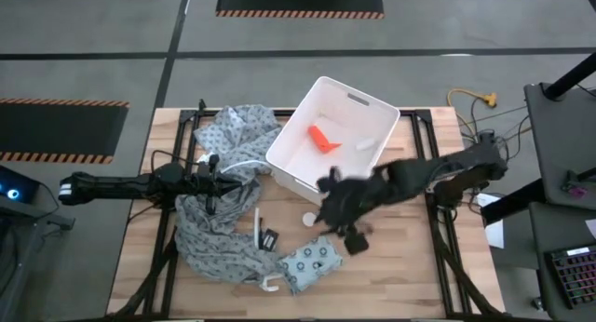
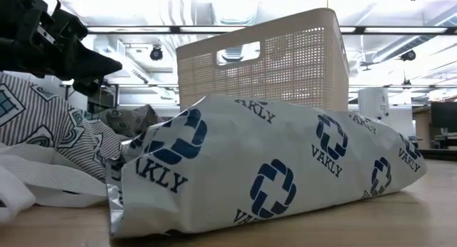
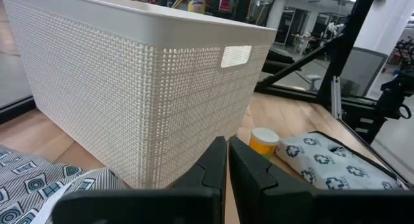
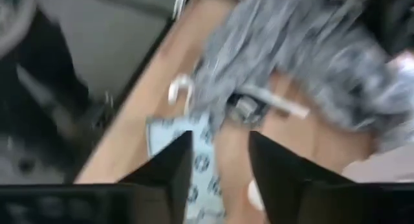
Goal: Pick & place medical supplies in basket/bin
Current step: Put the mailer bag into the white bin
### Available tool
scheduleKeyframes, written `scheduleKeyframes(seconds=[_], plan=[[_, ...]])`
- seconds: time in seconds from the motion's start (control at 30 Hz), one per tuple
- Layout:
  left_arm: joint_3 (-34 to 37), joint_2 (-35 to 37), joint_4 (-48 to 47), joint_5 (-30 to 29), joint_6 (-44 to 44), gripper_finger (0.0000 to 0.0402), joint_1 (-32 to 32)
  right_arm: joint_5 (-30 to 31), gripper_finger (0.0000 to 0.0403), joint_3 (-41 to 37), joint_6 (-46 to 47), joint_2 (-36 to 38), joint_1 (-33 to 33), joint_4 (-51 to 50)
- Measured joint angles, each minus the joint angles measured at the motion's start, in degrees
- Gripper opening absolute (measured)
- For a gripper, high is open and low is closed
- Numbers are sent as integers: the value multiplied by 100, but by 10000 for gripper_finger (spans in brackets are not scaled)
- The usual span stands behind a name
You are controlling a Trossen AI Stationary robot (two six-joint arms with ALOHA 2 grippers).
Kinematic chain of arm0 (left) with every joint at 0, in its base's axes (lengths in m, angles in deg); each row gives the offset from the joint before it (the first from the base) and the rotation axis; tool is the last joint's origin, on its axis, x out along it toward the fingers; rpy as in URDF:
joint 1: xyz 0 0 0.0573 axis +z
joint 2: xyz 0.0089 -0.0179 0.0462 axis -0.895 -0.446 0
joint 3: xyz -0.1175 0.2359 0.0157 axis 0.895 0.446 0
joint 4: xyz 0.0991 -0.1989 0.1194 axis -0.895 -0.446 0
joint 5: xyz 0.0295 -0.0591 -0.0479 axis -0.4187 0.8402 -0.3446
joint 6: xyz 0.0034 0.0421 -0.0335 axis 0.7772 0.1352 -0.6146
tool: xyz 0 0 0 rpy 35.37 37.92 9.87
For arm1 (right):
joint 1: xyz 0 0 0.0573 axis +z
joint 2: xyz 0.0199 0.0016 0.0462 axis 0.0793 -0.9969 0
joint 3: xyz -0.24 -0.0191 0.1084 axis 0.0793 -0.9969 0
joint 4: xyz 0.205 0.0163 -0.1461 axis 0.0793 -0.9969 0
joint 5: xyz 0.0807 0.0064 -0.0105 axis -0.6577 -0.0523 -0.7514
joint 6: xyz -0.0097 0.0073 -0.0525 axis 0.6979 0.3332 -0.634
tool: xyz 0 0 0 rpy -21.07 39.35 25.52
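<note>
The white tub [image 1: 371, 108] stands at the table's far middle. Inside it lie the orange bottle-like cylinder [image 1: 323, 138] and a short white cylinder [image 1: 365, 144]. An orange bottle with a white lid stands upright on the table just near of the tub; it also shows in the left wrist view [image 3: 264, 141]. The pale teal packet [image 1: 312, 263] lies flat nearer the near edge and fills the low view [image 2: 271, 168]. My right gripper [image 1: 335, 210] hangs open above the table, right of the white-lidded bottle and above the packet [image 4: 194, 162]. My left gripper [image 3: 228, 169] is shut, over the grey cloth left of the tub.
A grey patterned cloth [image 1: 219, 224] is heaped over the table's left half, with a white strap [image 1: 257, 227] and a small black clip [image 1: 269, 238] beside it. A black frame runs along the table's sides. Bare wood shows on the near right.
</note>
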Motion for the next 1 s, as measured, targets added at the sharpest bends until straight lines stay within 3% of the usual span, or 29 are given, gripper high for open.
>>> scheduleKeyframes(seconds=[0.2,0.33,0.63,1.0], plan=[[0,-2,-1,0,0,0,0,-22,260,-144,14,-938,495,-379],[0,-17,-4,0,0,0,1,-140,295,-144,23,-1512,848,-286],[0,-39,-3,0,0,0,1,-141,269,-141,45,-2416,1191,244],[0,-44,-3,0,0,0,1,-144,235,-361,474,-2488,1094,256]])
